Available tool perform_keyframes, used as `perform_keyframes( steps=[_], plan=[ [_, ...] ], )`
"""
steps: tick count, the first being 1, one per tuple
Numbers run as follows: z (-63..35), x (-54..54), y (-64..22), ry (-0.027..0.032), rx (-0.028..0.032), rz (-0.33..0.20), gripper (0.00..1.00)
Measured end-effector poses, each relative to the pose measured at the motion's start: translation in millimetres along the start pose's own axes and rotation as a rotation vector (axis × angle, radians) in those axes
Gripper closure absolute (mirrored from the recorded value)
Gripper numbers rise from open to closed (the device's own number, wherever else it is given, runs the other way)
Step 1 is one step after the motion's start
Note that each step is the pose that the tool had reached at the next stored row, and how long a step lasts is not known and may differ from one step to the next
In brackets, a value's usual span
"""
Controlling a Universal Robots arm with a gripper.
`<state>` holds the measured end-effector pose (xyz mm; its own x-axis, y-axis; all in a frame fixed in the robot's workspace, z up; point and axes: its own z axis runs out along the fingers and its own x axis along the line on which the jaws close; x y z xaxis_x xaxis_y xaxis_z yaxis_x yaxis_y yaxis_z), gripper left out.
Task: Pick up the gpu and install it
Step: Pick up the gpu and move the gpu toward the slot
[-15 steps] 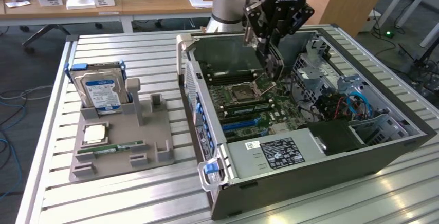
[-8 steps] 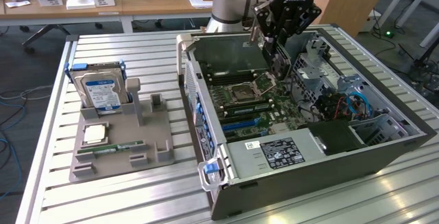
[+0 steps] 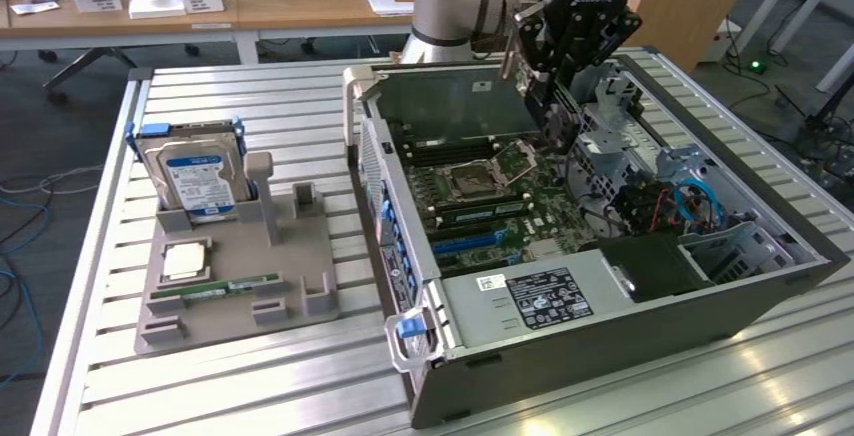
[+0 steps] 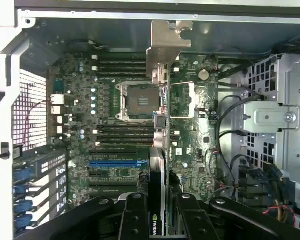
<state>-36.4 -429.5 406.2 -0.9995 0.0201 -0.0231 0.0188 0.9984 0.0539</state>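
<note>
The gpu (image 4: 160,150) hangs edge-on between my fingers (image 4: 135,215), its silver bracket (image 4: 165,42) at the end far from me. My gripper (image 4: 159,216) is shut on it. In the exterior view the gripper (image 3: 550,91) hovers over the open computer case (image 3: 561,356), holding the gpu (image 3: 555,128) upright above the motherboard (image 3: 514,201), close to the CPU socket (image 3: 481,178). The card is above the board and apart from it. A blue expansion slot (image 4: 115,162) lies beside the card's line on the board.
On the exterior view's left a grey holder (image 3: 234,286) carries a silver hard drive (image 3: 200,176), a green memory stick (image 3: 214,291) and a square chip (image 3: 183,261). Drive cages (image 4: 270,120) and cables (image 3: 694,206) crowd the case's far side. A desk (image 3: 200,6) stands behind.
</note>
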Motion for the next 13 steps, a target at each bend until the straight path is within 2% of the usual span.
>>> perform_keyframes(
  steps=[13],
  plan=[
    [0.9, -38.5, 0.7, 0.0000, -0.0003, 0.000, 0.74]
  ],
)
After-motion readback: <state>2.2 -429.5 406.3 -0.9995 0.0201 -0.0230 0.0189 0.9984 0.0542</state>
